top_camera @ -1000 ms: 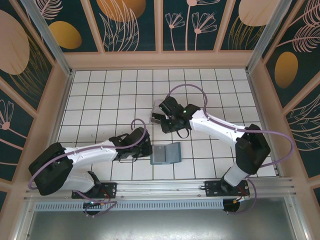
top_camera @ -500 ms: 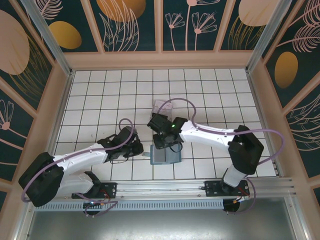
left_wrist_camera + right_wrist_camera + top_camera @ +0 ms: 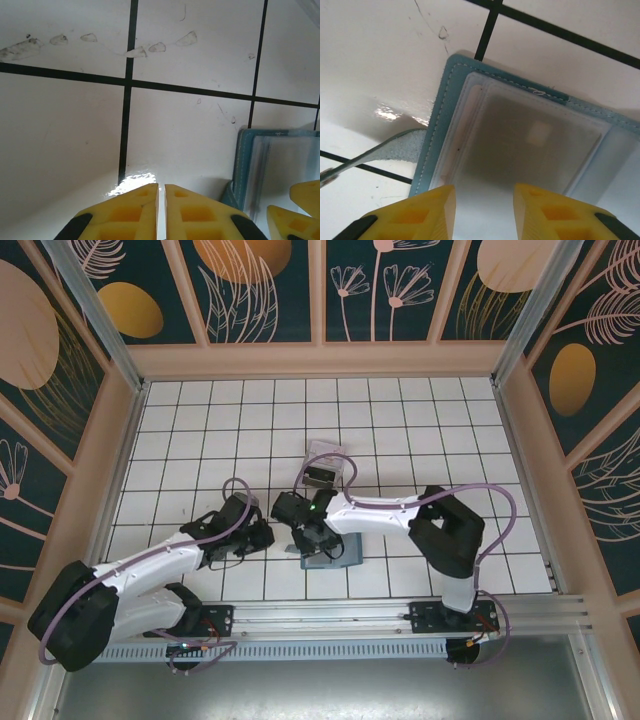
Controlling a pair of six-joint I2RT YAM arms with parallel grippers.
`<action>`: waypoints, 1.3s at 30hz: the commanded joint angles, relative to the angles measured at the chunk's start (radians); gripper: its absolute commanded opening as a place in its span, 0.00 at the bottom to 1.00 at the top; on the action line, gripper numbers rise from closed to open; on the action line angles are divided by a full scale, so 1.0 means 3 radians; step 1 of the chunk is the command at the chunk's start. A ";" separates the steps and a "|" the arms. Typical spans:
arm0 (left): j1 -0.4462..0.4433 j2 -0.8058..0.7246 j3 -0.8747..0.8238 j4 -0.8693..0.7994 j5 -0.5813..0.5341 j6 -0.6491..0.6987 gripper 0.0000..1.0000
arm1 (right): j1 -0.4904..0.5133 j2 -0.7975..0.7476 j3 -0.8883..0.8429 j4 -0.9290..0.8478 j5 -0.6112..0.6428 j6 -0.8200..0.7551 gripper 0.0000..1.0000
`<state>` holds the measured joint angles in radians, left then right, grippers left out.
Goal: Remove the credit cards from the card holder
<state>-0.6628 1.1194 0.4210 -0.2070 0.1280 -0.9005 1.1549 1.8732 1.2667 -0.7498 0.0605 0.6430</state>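
Close to the table's [image 3: 200, 430] near edge, about midway along it, the wallet [image 3: 437, 125] lies open and flat with its pockets up, so a card can be slid out. The left claw [image 3: 161, 194] sits low just beside the wallet's left edge, fingers pressed together and empty. It is probably placed there to steady that edge. The right claw [image 3: 484, 200] hangs directly over the wallet with its fingers parted and nothing between them. It is lined up on the pale card [image 3: 530, 145] showing in the pocket, so the next grab looks aimed there. Farther in, near the table's middle, a clear tray [image 3: 341, 452] holds what seems to be a dark card [image 3: 320, 479], apparently the drop-off spot.
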 commanded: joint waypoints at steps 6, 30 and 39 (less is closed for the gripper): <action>0.0019 -0.0109 -0.0043 -0.0136 0.0031 0.0062 0.12 | 0.0063 0.0130 0.0064 -0.0204 0.0131 0.0094 0.40; -0.0048 0.0106 0.0297 -0.0134 0.0263 0.0282 0.10 | 0.0034 -0.0106 -0.0198 0.0197 0.0086 0.0116 0.05; -0.0279 0.0327 0.0396 0.0078 0.0253 0.0145 0.10 | -0.0036 -0.0452 -0.0456 0.0543 -0.0056 0.0119 0.05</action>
<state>-0.7269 1.1976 0.5053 -0.2131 0.1955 -0.8421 1.1564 1.7889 1.1584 -0.6384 0.0555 0.6621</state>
